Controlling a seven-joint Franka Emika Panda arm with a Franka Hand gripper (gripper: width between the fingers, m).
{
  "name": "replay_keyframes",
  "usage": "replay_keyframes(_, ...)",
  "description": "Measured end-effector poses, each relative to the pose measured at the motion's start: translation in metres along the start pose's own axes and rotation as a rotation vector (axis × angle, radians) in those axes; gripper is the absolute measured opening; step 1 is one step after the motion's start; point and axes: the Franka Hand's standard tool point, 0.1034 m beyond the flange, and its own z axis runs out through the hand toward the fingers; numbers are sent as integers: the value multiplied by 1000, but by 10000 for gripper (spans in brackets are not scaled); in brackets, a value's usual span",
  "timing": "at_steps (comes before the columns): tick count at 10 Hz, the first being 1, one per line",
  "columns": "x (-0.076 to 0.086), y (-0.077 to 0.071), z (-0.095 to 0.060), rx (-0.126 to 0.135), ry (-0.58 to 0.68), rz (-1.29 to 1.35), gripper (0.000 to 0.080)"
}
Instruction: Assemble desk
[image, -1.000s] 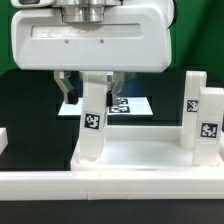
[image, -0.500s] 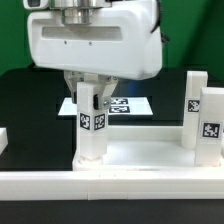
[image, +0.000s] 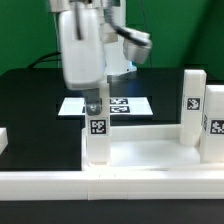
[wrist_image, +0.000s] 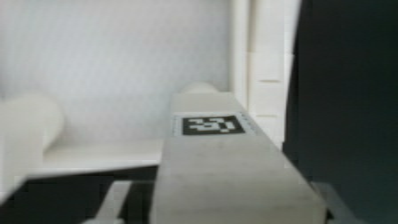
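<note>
The desk top (image: 150, 150) is a white slab with a raised rim, lying flat. A white square leg (image: 97, 138) with a black-and-white tag stands upright in its corner socket at the exterior view's left. My gripper (image: 94, 104) comes straight down and is shut on this leg's upper end. In the wrist view the leg (wrist_image: 217, 150) runs away from the gripper (wrist_image: 222, 205) to the slab (wrist_image: 125, 70), with a finger (wrist_image: 121, 200) on each side. Two more tagged legs (image: 192, 105) (image: 213, 125) stand upright at the exterior view's right.
The marker board (image: 120, 104) lies flat on the black table behind the slab. A long low white rail (image: 110, 186) runs along the front. A small white part (image: 3, 138) sits at the exterior view's left edge.
The hand has turned about its vertical axis, from broadside to narrow side toward the camera. The held leg turned with it and its tag now faces front, slightly lower.
</note>
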Motion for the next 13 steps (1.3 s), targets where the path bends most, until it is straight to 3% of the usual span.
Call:
replay_keyframes(1, 1, 0, 0, 2, -1, 27, 291)
replay_keyframes(2, 1, 0, 0, 2, -1, 42, 368)
replay_keyframes(3, 1, 1, 1, 1, 0, 27, 368)
replay_keyframes(4, 1, 1, 1, 0, 2, -14, 551)
replay_keyframes(5, -1, 2, 1, -13, 26, -194, 551)
replay_keyframes(6, -4, 3, 2, -24, 35, -387, 629)
replay_keyframes(11, -4, 4, 3, -39, 38, -759, 649)
replay_keyframes(12, -5, -1, -4, -50, 51, -1025, 649)
replay_keyframes(13, -5, -6, -17, -24, 52, -1224, 649)
